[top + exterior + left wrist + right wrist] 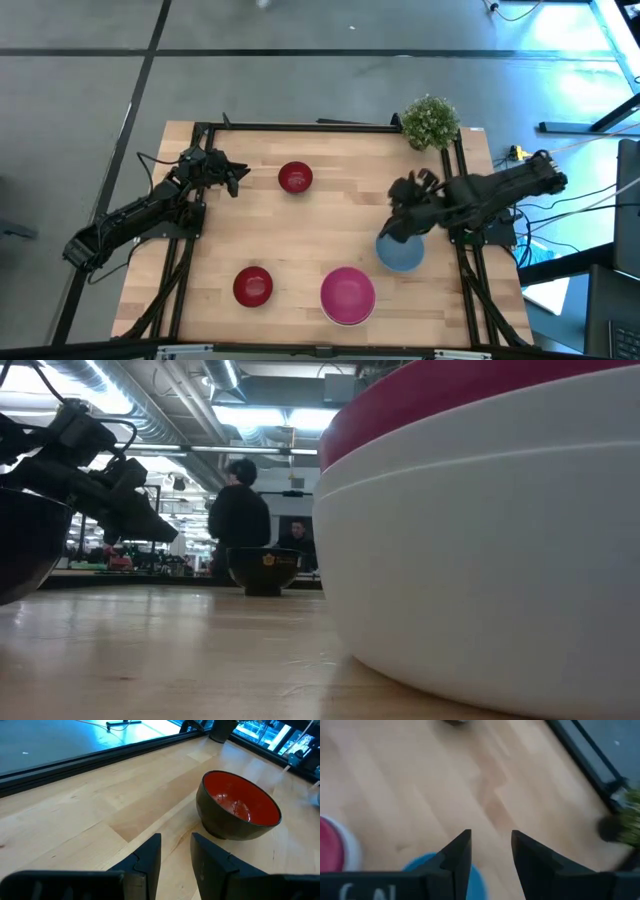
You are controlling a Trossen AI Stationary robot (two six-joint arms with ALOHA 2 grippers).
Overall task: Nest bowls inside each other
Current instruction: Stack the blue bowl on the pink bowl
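The right gripper (pixel 400 228), fingers spread and empty, is poised over the blue bowl (pixel 401 252) at right of centre. A rim grasp is judged next, then transfer into the pink bowl (pixel 347 294). The left gripper (pixel 236 178), parted, waits upper left.

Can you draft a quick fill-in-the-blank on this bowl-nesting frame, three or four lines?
1. The right gripper hovers over the ___ bowl.
2. The magenta-pink bowl sits nested in a ___ bowl.
3. The left gripper waits beside a small dark ___ bowl.
4. The potted ___ stands at the table's far right corner.

Missing: blue; white; red; plant
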